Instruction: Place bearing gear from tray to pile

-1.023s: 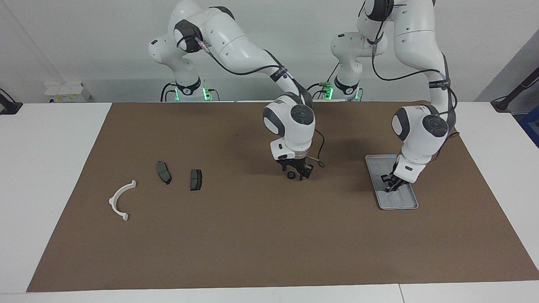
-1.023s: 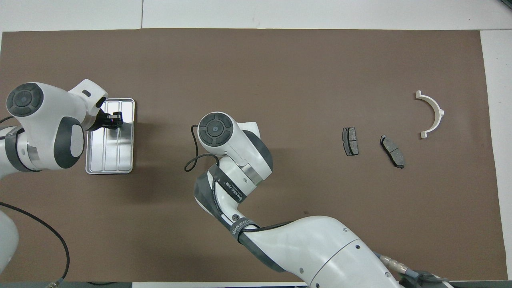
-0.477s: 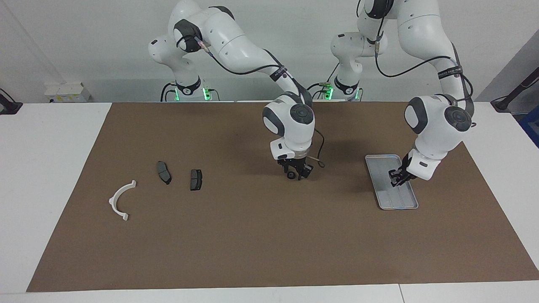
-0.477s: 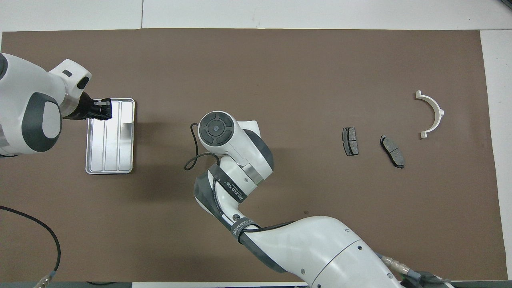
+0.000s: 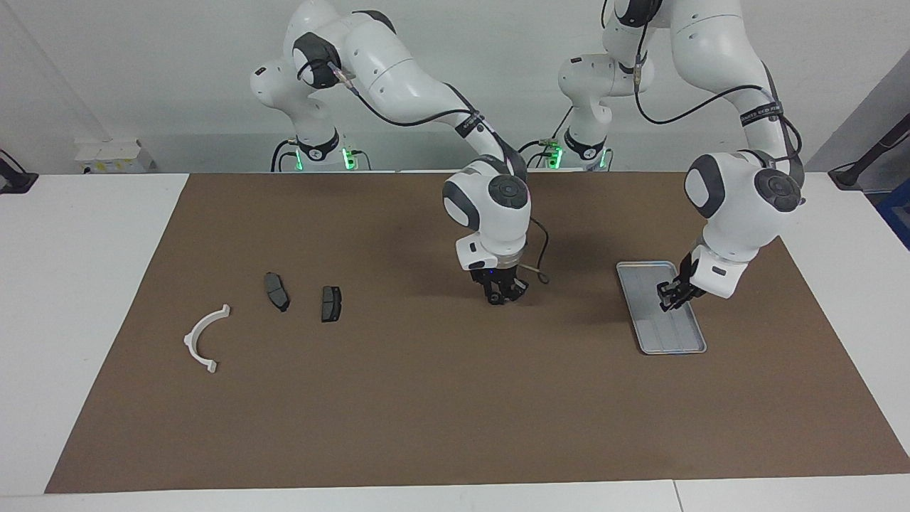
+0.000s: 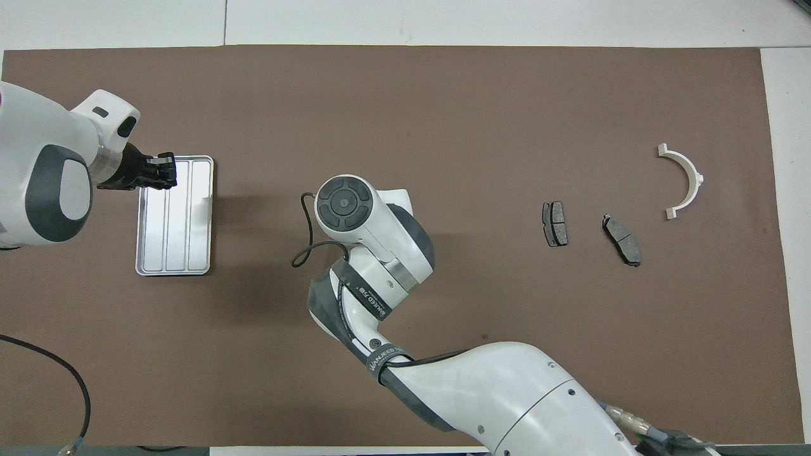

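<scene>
My right claw [image 5: 500, 298] sits at mid-surface, closing on a small dark gear, pile [image 5: 277, 291] at nine o'clock; left claw [image 5: 670, 299] clenched over the bare tray [image 5: 657, 345]; carry and drop remain

tray [image 5: 660, 343] left-arm end, pile [image 5: 276, 291] right-arm end

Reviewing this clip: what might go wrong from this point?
The right gripper is low on the mat mid-table; the gear cannot be told apart from it, so a poor grip may slip in transit. The brake pads and white bracket lie close together; a careless release could knock them. The left gripper hangs shut over the tray.
</scene>
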